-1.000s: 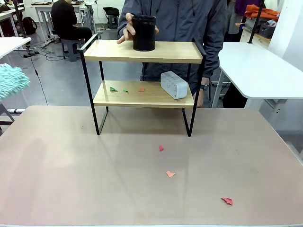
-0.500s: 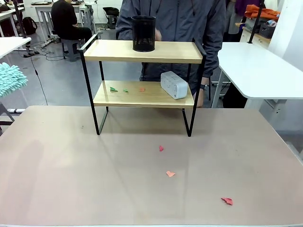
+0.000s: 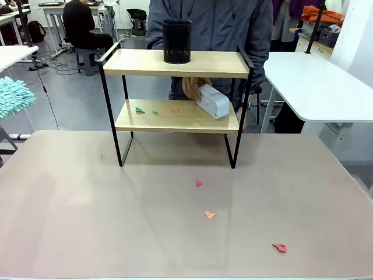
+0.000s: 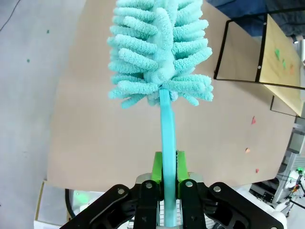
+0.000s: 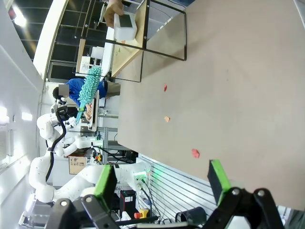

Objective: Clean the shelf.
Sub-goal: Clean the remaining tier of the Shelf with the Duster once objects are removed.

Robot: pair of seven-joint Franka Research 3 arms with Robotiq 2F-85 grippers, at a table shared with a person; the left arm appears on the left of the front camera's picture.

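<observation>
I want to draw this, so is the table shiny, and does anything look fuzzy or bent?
Front view: sharp, evenly lit; the table has a soft sheen, with faint reflections under the shelf. Left wrist view: the duster is crisp up close. Right wrist view: turned sideways, with a ceiling light glaring white at top left.

1 2-tier shelf (image 3: 175,63) of thin black metal stands on 1 beige desk (image 3: 87,221); it has 2 light wooden boards. There is 1 black mesh cylinder cup (image 3: 176,41), 1 white rectangular box (image 3: 214,102) and 1 turquoise fluffy microfibre duster (image 4: 159,52). Paper scraps number 6: 3 on the lower board, being 2 green scraps (image 3: 139,109) and 1 orange scrap (image 3: 174,109), and 3 reddish scraps (image 3: 210,214) on the desk. 1 person's hand (image 3: 191,88) shows at the shelf. The black end effectors with green pads number 2: the left end effector (image 4: 169,164) and the right end effector (image 5: 161,168).
</observation>
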